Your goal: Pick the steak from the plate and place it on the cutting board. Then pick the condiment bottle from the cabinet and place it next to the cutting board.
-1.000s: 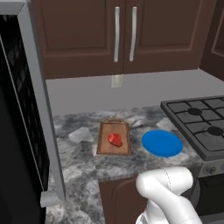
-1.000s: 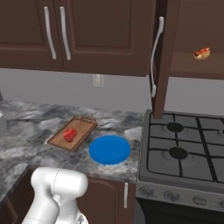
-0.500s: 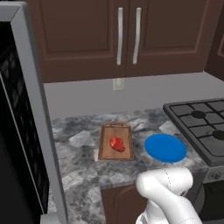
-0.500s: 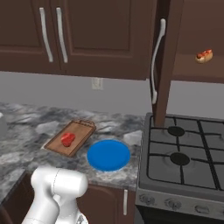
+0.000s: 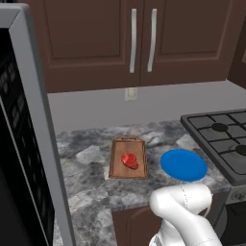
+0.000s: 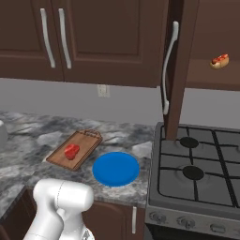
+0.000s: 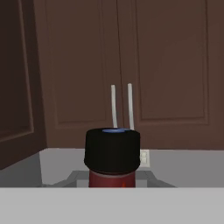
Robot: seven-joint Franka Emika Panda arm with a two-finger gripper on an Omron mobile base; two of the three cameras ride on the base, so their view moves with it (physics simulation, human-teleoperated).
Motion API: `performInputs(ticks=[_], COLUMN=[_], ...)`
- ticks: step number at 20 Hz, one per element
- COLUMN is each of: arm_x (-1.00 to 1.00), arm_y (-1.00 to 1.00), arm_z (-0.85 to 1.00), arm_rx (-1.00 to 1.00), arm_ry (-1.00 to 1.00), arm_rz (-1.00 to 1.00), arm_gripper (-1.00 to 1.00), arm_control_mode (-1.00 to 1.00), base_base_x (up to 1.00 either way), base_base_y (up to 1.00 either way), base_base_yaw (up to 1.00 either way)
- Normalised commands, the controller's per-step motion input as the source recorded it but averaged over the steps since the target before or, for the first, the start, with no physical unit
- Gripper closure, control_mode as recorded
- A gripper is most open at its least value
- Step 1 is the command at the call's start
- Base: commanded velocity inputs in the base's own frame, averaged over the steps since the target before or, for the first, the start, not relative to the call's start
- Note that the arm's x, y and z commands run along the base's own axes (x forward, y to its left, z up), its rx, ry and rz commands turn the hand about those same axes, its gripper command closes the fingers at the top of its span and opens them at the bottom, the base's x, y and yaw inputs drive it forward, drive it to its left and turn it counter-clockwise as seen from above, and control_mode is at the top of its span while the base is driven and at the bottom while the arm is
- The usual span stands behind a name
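Hand view: condiment bottle [image 7: 112,157] sits right in front of cam, black cap up, dark red body just below; closed cabinet [image 7: 131,65] doors w/ silver bar handles behind it.
Grip: fingertips themselves not visible; jaws closed down, and w/ bottle riding centred at the hand, judged clamped on condiment bottle.
Left base view, steak: steak [image 5: 129,161] lying on cutting board [image 5: 128,158], roughly mid-board, not touching rim.
Plate: blue plate [image 5: 184,165] bare, just beside board on stove side, not touching it.
Step 1: done, judging from meat on board and nothing on plate.
Right base view, cabinet: one door [image 6: 177,70] swung open above stove [image 6: 199,171]; hot dog [image 6: 219,60] on inner shelf, left alone as it should be.
Step 2: pick part looks done, bottle out of cabinet and in hand; placing not yet done.
Left to do: carry bottle down to counter [image 5: 91,192], set upright next to board, let go.
Free spots: bare granite on fridge side of board and in front of it; plate takes up the other side.
Risk: slim bottle, wide cap, could tip if released before base is flat on counter.
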Motion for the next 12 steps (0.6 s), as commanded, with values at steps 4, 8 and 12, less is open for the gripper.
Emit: performInputs(ticks=[4, 8, 12], arm_x=[0.00, 0.00, 0.00], arm_y=[0.00, 0.00, 0.00], arm_z=[0.00, 0.00, 0.00], arm_rx=[0.00, 0.00, 0.00], arm_ry=[0.00, 0.00, 0.00], arm_rz=[0.00, 0.00, 0.00], arm_gripper=[1.00, 1.00, 1.00], arm_control_mode=[1.00, -1.00, -1.00], base_base_x=[0.27, 0.05, 0.00], base_base_y=[0.20, 0.08, 0.00], base_base_yaw=[0.00, 0.00, 0.00])
